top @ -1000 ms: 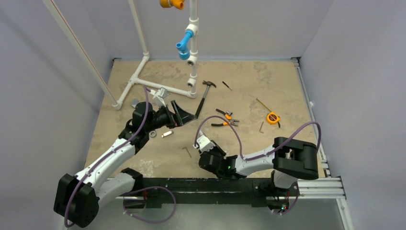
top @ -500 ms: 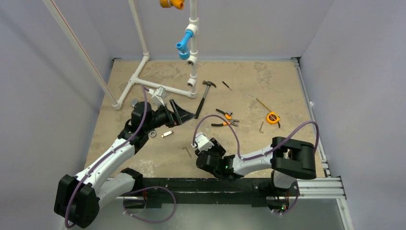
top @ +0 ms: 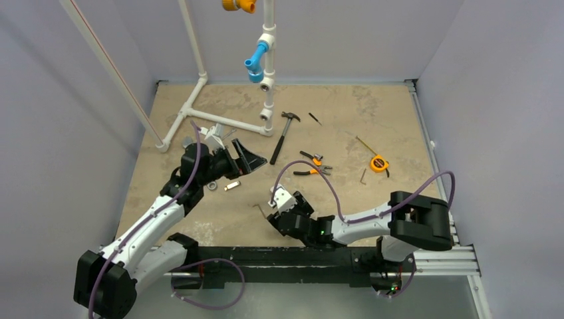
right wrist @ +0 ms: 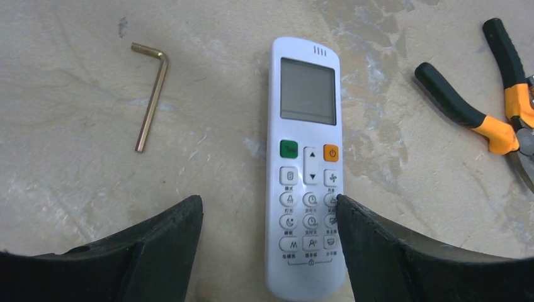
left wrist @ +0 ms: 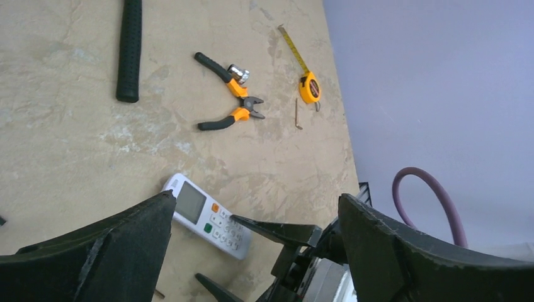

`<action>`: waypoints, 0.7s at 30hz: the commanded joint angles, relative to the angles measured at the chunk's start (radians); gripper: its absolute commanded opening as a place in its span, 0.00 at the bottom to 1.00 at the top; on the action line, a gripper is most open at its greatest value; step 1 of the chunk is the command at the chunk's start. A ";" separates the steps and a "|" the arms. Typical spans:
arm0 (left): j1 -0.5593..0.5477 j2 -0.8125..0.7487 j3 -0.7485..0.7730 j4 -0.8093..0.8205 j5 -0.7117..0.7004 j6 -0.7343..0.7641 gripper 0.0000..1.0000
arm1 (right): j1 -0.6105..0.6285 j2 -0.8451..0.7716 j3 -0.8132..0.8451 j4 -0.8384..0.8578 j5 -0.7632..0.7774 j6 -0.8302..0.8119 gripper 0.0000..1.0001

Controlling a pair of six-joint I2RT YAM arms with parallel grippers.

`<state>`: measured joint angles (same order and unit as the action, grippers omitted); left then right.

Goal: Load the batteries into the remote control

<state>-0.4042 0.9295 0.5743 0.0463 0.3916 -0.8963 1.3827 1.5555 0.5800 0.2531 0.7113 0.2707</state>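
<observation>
Close to the near edge of the table (top: 372,113), about midway along it, the remote control (right wrist: 306,170) lies flat with its buttons and display facing up. The right arm (top: 362,226) bends low over it. The right jaws stand wide open and hold nothing. Their two black fingers (right wrist: 403,251) straddle the button end, one seeming to brush the remote's edge. The other is apart from it, with bare table between.

A brass-coloured hex key (right wrist: 151,94) lies near the remote on the side toward the left edge, not touching it. On the other side, further toward the far edge, lie the orange-and-black pliers (left wrist: 230,100), with a small shiny metal piece (left wrist: 238,73) right against one handle.

Over the left half of the table the left arm (top: 153,219) reaches out. The left jaws are held above the table, spread wide and empty. Beyond them a white pipe frame (top: 199,113) stands in the far left corner. A hammer (top: 282,136) lies beside it, its head toward the far edge.

Toward the right edge sits a yellow tape measure (left wrist: 309,87) with some tape pulled out, and a second hex key (left wrist: 298,114) lies near it.

Just beside the left arm, on its near side, a small grey piece (top: 211,186) and a small pale piece (top: 231,186) rest on the table. Both are too small to identify, and I cannot pick out the batteries with any certainty.
</observation>
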 commanded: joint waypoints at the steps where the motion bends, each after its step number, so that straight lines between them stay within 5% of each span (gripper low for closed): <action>1: 0.011 -0.042 0.039 -0.097 -0.091 0.029 1.00 | -0.022 -0.087 -0.076 0.073 -0.094 0.019 0.76; 11: 0.010 -0.094 0.023 -0.136 -0.155 0.058 1.00 | -0.353 -0.331 -0.186 0.267 -0.567 0.082 0.92; 21: 0.010 -0.137 0.011 -0.156 -0.168 0.114 1.00 | -0.840 -0.314 -0.285 0.362 -0.976 0.340 0.99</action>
<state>-0.3996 0.8375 0.5743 -0.1131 0.2459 -0.8375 0.6659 1.2369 0.3271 0.5526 -0.0654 0.5003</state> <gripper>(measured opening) 0.998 0.984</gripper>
